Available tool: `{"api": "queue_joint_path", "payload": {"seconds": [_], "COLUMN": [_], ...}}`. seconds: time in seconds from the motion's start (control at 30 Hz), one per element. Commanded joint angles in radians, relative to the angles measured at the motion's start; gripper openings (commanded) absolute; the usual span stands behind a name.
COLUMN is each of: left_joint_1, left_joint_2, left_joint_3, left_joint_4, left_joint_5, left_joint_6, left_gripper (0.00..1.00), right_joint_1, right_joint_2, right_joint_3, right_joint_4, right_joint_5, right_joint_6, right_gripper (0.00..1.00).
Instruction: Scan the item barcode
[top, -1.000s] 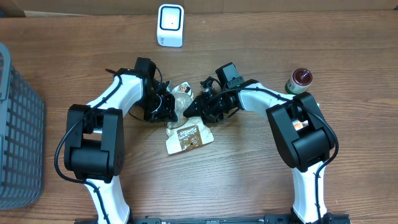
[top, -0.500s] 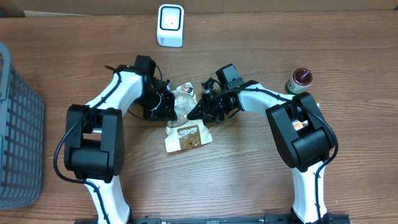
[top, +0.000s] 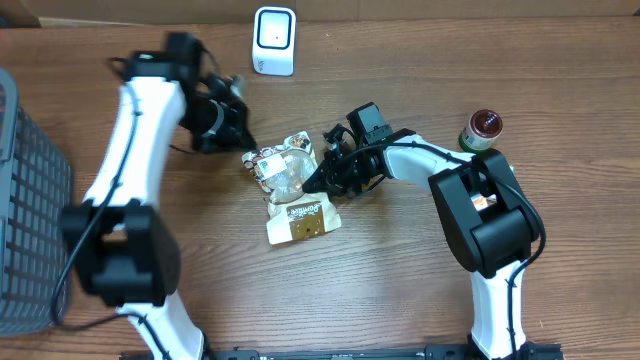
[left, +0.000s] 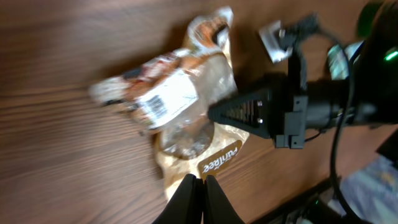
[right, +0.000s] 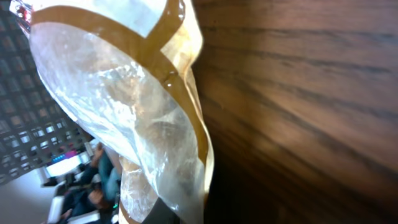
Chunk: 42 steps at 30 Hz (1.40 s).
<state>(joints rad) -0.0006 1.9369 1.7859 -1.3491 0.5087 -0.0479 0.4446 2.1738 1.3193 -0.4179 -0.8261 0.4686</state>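
The item is a clear, brown-edged snack bag (top: 285, 168) lying mid-table, its lower printed part (top: 303, 218) flat on the wood. In the left wrist view the bag (left: 186, 93) shows a white barcode label (left: 165, 102) facing up. My right gripper (top: 316, 177) is shut on the bag's right edge; its wrist view is filled by the crinkled bag (right: 124, 93), pinched at the gripper (right: 168, 214). My left gripper (top: 238, 138) hangs up and to the left of the bag, shut and empty, as its own view shows (left: 198, 180). The white scanner (top: 274, 40) stands at the back.
A grey basket (top: 30, 200) fills the left edge. A green bottle with a red cap (top: 480, 130) stands behind the right arm's base. The right arm's black gripper body (left: 273, 112) lies right of the bag.
My left arm has pulled away from the bag, rising up and to the left. The right gripper has closed on the bag's right edge, and the bag's left end now lies uncovered.
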Motion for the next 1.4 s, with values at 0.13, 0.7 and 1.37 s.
{"api": "queue_joint_path", "payload": {"seconds": [0.13, 0.7, 1.37], "left_joint_1": [0.212, 0.359, 0.359], "left_joint_2": [-0.101, -0.099, -0.099], "left_joint_3": [0.031, 0.029, 0.029], "left_joint_4": [-0.062, -0.073, -0.007], "left_joint_5": [-0.087, -0.187, -0.288], "left_joint_6": [0.026, 0.071, 0.071], "left_gripper": [0.04, 0.79, 1.0], "right_joint_1": [0.002, 0.003, 0.015], "right_joint_2": [-0.294, -0.742, -0.542], "right_joint_3": [-0.01, -0.01, 0.715], "right_joint_4": [-0.076, -0.184, -0.67], "right_joint_5": [0.198, 0.246, 0.512], "right_joint_6": [-0.029, 0.043, -0.067], "right_gripper": [0.04, 0.04, 0.04]}}
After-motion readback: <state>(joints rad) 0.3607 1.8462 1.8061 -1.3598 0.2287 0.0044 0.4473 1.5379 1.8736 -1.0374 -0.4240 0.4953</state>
